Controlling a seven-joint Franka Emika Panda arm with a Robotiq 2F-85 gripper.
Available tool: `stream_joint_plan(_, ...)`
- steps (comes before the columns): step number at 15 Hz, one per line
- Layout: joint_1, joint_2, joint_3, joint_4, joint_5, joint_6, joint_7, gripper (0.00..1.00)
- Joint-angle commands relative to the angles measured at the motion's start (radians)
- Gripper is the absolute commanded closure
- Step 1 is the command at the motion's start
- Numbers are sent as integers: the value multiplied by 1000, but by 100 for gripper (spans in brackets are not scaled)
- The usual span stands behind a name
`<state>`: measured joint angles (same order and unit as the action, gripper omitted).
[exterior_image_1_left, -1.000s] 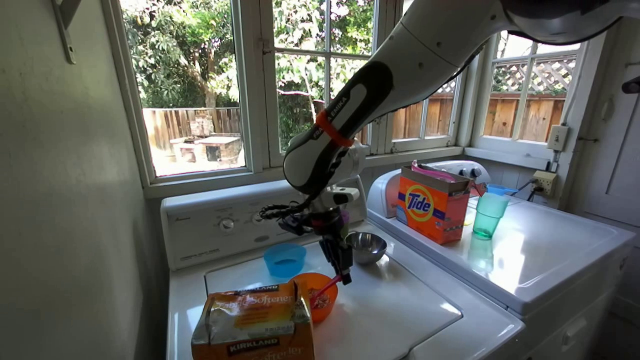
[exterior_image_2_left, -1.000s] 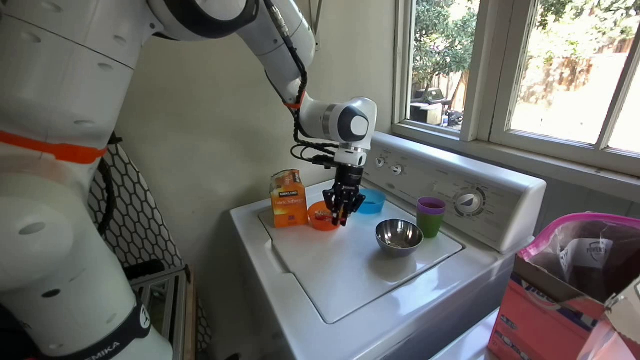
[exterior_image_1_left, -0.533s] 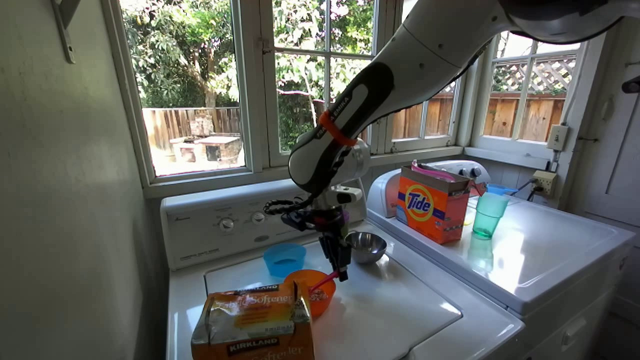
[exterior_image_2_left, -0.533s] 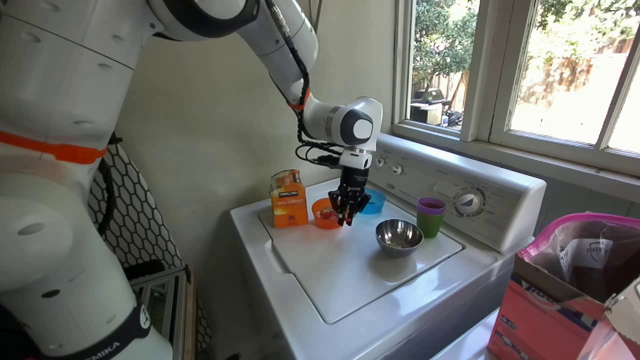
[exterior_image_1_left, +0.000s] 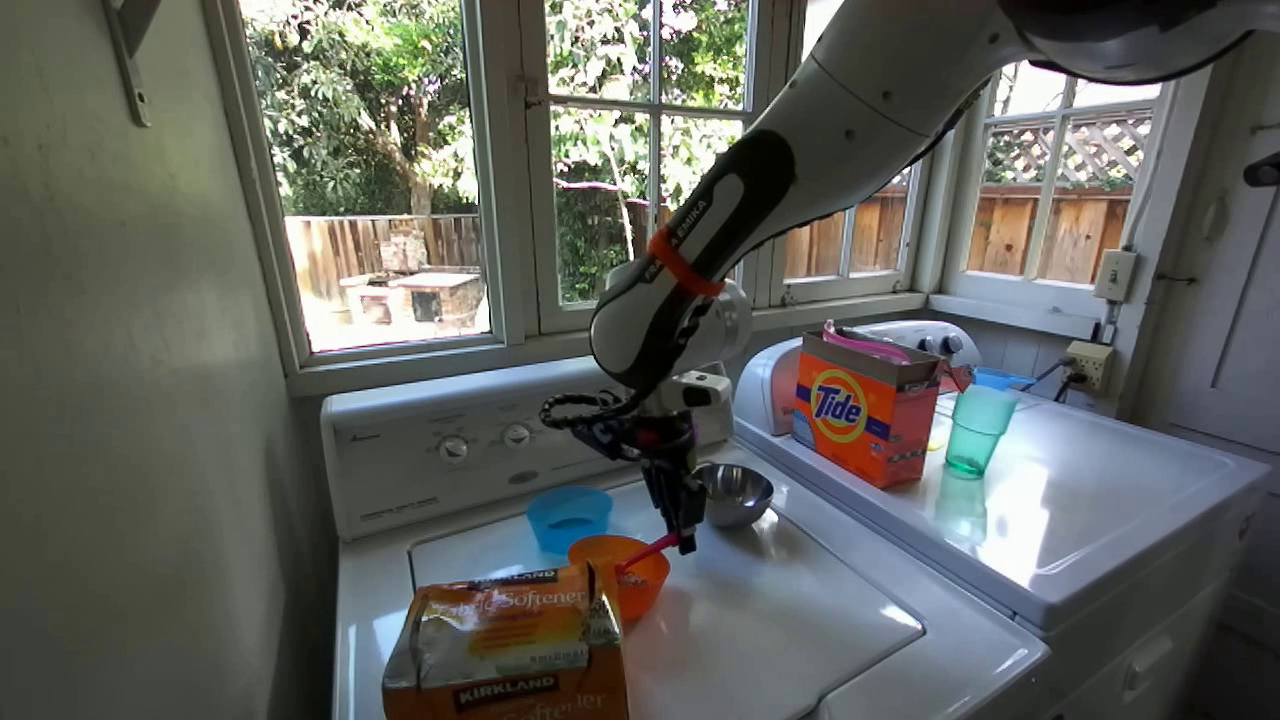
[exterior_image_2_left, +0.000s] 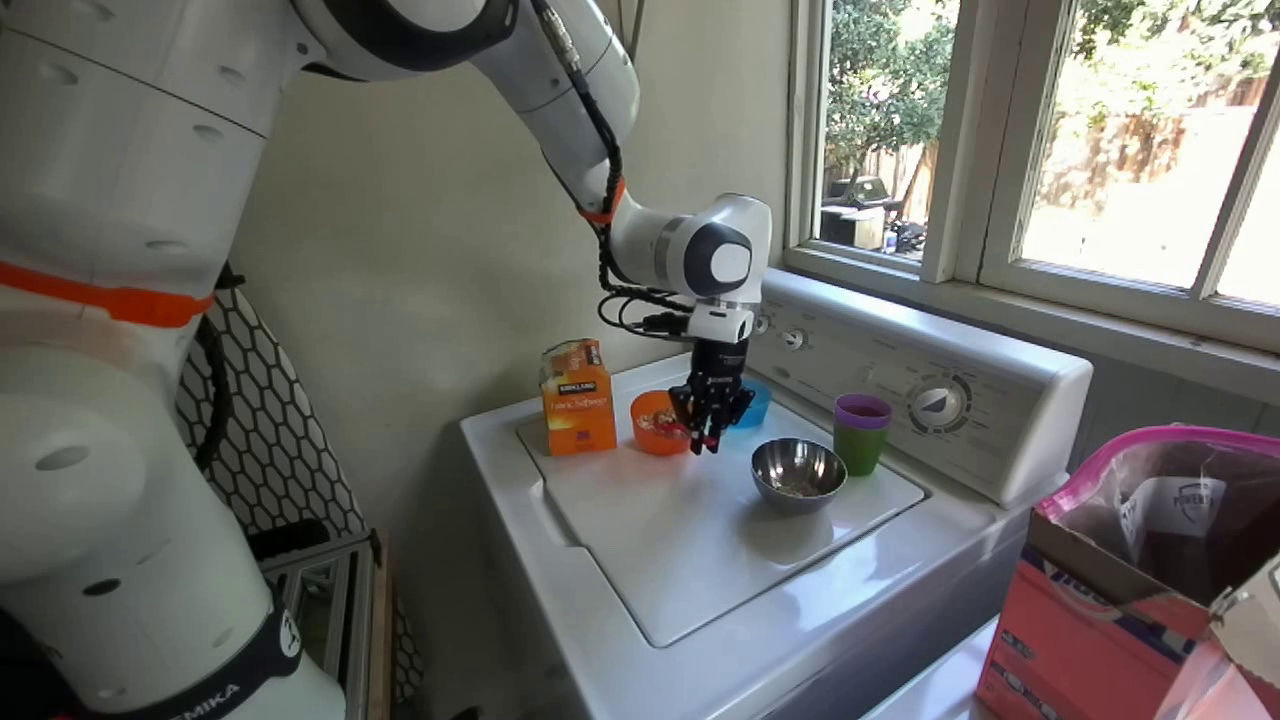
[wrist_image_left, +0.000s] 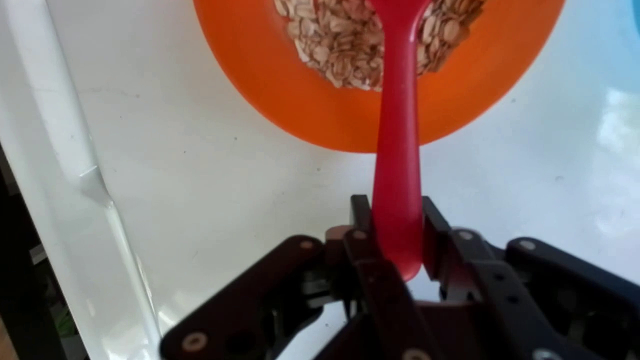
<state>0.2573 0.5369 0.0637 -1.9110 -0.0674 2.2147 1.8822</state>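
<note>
My gripper (wrist_image_left: 395, 212) is shut on the handle end of a red spoon (wrist_image_left: 398, 125). The spoon reaches from the fingers over the rim of an orange bowl (wrist_image_left: 310, 112), its head among oat flakes (wrist_image_left: 345, 50); the tip is cut off by the wrist view's top edge. In both exterior views the gripper (exterior_image_1_left: 684, 540) (exterior_image_2_left: 705, 440) points down beside the orange bowl (exterior_image_1_left: 645, 598) (exterior_image_2_left: 655, 443), low over the white washer lid (exterior_image_1_left: 760, 640). A light blue bowl (exterior_image_1_left: 568, 525) stands close behind the orange bowl.
An orange Kirkland box (exterior_image_1_left: 500, 650) (exterior_image_2_left: 582, 410) stands beside the orange bowl. A metal bowl (exterior_image_1_left: 745, 495) (exterior_image_2_left: 798, 490) and stacked purple and green cups (exterior_image_2_left: 862, 445) stand near the control panel (exterior_image_2_left: 900, 370). A Tide box (exterior_image_1_left: 865, 410) and a teal cup (exterior_image_1_left: 978, 430) stand on the neighbouring machine.
My gripper has moved a little toward the control panel with the red spoon in it. The orange bowl has slid the same way, closer to the blue bowl and away from the Kirkland box.
</note>
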Motion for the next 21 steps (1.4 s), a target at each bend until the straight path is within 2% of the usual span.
stream_joint_plan(1,9,-31,-18,-55,3,59,-9,94)
stream_joint_plan(15,-5,-116,-20,-139,14,132,-27,94)
stream_joint_plan(21,-39,-149,-5,-195,56,215,-108,94)
